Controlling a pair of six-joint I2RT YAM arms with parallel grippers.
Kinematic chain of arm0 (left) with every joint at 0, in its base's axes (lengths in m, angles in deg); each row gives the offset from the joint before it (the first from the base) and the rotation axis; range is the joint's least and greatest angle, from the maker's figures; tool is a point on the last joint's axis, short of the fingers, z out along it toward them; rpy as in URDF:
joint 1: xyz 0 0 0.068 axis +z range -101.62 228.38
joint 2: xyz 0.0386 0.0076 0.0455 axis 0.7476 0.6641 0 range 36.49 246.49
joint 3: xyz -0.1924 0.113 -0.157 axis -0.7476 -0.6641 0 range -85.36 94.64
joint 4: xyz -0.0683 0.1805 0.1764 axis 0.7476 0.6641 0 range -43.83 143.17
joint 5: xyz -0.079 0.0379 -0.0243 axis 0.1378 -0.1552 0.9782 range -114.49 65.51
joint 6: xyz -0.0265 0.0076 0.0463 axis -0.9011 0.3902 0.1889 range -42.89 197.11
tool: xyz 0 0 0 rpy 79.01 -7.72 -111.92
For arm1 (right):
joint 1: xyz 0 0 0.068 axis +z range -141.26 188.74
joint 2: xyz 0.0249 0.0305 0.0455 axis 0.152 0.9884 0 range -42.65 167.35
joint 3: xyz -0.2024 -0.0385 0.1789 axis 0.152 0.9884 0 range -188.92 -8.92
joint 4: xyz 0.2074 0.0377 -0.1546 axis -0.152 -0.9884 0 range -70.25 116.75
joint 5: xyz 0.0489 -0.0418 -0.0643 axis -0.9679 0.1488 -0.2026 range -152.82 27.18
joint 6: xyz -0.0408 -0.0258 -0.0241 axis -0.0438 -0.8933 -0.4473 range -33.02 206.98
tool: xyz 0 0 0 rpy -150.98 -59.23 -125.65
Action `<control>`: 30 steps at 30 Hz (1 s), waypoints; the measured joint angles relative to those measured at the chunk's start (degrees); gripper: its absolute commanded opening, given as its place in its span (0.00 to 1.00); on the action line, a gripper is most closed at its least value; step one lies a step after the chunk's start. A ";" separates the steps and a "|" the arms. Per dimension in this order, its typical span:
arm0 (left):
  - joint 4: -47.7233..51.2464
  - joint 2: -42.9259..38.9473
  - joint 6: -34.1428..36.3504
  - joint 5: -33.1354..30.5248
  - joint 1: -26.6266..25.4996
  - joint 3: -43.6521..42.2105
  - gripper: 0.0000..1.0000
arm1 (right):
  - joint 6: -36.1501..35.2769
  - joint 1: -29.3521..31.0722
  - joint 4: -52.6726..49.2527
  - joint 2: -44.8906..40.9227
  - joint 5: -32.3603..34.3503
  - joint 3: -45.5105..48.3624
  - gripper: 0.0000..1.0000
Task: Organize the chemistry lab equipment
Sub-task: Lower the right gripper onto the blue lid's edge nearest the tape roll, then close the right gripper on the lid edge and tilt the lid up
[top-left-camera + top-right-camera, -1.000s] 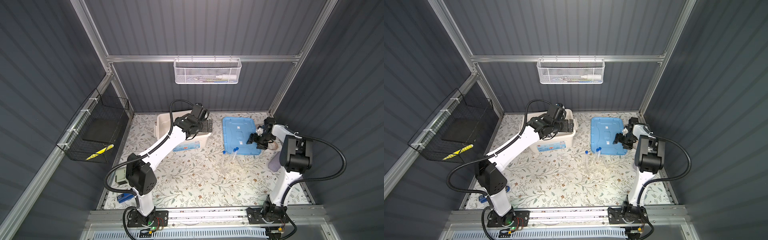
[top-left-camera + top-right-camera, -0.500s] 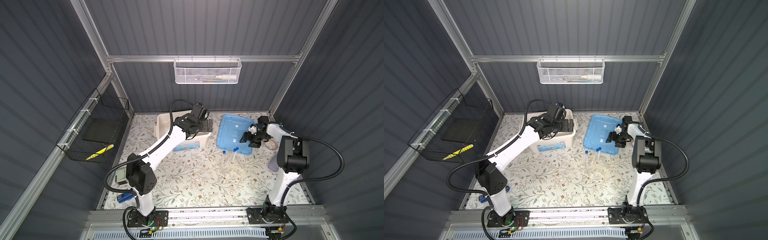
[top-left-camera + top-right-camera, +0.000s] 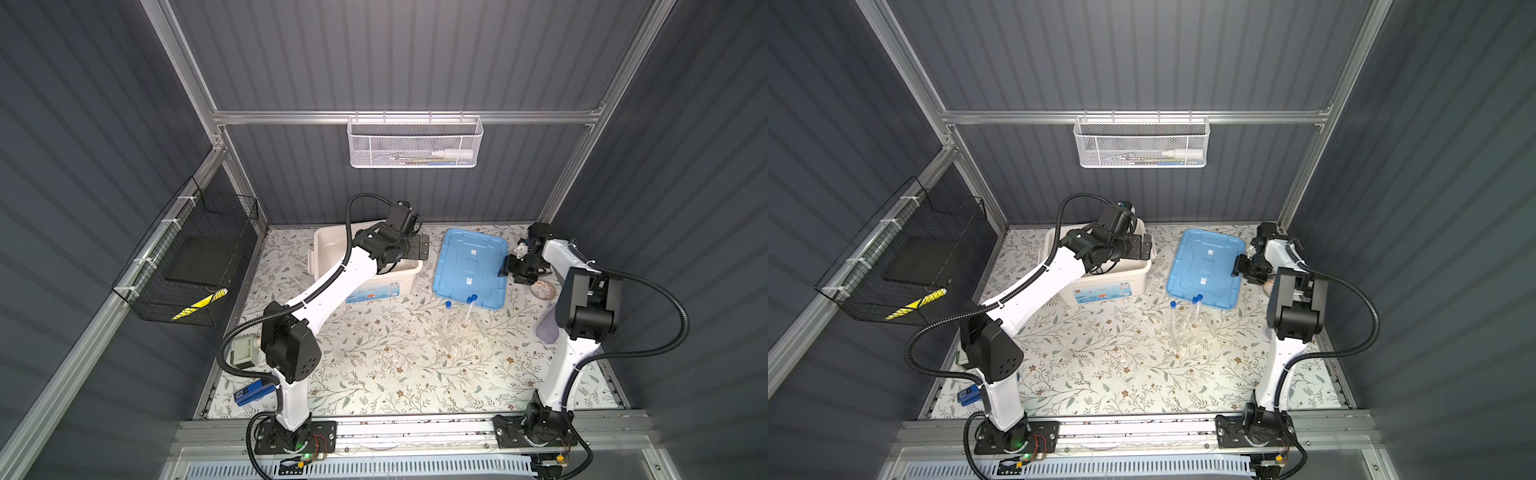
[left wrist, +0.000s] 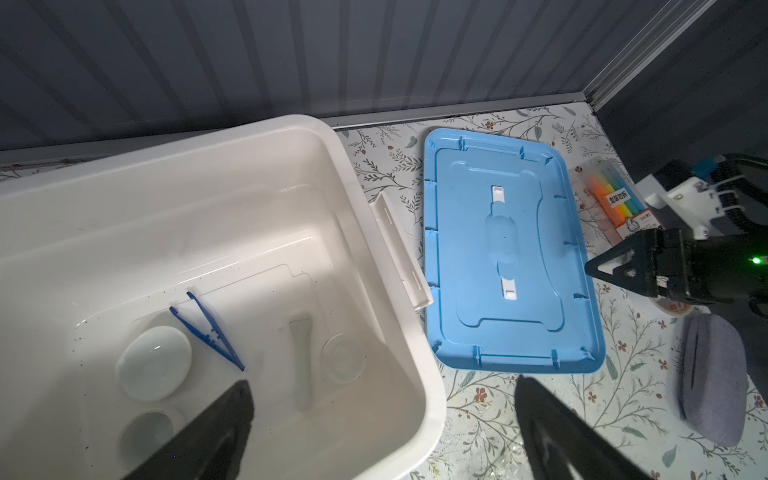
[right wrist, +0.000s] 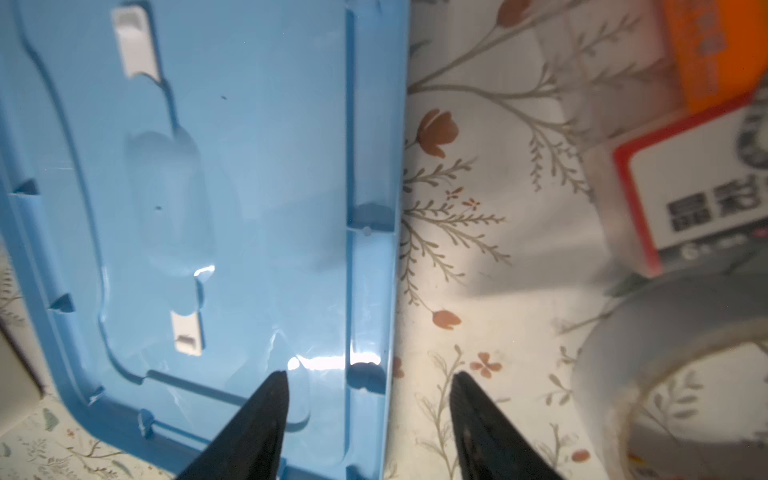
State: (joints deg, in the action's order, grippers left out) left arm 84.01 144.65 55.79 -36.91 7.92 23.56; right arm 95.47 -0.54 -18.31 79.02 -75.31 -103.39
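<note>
Down below the wide-open, empty left hand (image 4: 382, 382), dark blue tweezers (image 4: 208, 330) inside white bin (image 4: 208, 199).

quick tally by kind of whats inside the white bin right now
dark blue tweezers: 1
white dishes: 2
white pestle: 1
clear glass dish: 1
total: 5
</note>
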 measured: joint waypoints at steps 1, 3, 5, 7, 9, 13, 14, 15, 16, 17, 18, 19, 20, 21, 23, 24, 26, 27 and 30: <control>-0.09 0.00 0.07 0.00 0.00 0.00 1.00 | -0.11 0.00 -0.24 0.90 0.26 -0.26 0.58; -0.13 0.00 0.17 0.00 0.00 0.00 1.00 | -0.35 0.00 -0.90 2.60 1.09 -0.74 0.56; -0.13 0.00 0.17 0.04 0.09 0.00 1.00 | -0.59 0.00 -1.62 3.23 1.75 -1.70 0.51; -0.15 0.00 0.17 0.22 0.31 0.00 1.00 | -0.76 0.00 -1.84 3.58 2.36 -2.64 0.44; -0.15 0.00 0.17 0.39 0.57 0.00 1.00 | -1.09 0.13 -2.23 4.13 2.95 -3.43 0.34; -0.20 0.00 0.15 0.44 1.09 0.00 1.00 | -1.55 0.52 -3.02 4.61 3.98 -3.65 0.18; -0.35 -0.02 0.15 0.44 1.22 -0.02 1.00 | -1.66 0.70 -3.23 4.61 4.22 -3.67 0.15; -0.61 -0.02 0.15 0.44 1.38 -0.04 1.00 | -1.70 0.81 -3.37 4.61 4.22 -3.67 0.12; -0.81 -0.02 0.15 0.48 1.55 -0.15 1.00 | -1.66 0.85 -3.41 4.61 4.17 -3.67 0.10; -1.01 -0.09 0.15 0.50 1.70 -0.31 1.00 | -1.55 0.98 -3.37 4.61 4.04 -3.67 0.07; -1.03 -0.13 0.15 0.66 1.92 -0.48 1.00 | -1.53 1.07 -3.28 4.61 3.85 -3.61 0.04; -1.03 -0.15 0.15 0.70 2.03 -0.61 1.00 | -1.33 1.09 -3.04 4.55 3.67 -3.43 0.02; -1.03 -0.15 0.15 0.94 2.23 -0.66 1.00 | -1.40 1.07 -2.80 4.37 3.34 -3.21 0.00; -1.03 -0.15 0.15 1.14 2.29 -0.66 1.00 | -1.33 1.07 -2.56 4.15 2.93 -2.91 0.00; -1.05 -0.15 0.15 1.53 2.34 -0.66 1.00 | -1.05 0.92 -2.16 3.56 1.99 -2.19 0.00; -1.05 -0.17 0.15 1.75 2.36 -0.68 1.00 | -0.87 0.72 -1.99 2.97 1.18 -1.66 0.00; -1.07 -0.17 0.15 2.03 2.60 -0.66 1.00 | -0.11 0.37 -1.64 1.44 -0.31 -0.72 0.00; -1.07 -0.17 0.15 2.23 2.62 -0.66 1.00 | 0.33 0.20 -1.66 0.37 -1.14 -0.44 0.00; -1.53 -0.17 0.11 3.21 3.15 -0.66 1.00 | 1.60 -0.31 -1.60 -3.63 -2.86 -0.35 0.00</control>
State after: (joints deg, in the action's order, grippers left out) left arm 82.48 144.47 55.90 -33.70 11.06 22.91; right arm 97.07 -0.84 -19.91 75.39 -78.18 -103.74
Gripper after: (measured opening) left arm 0.997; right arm 0.049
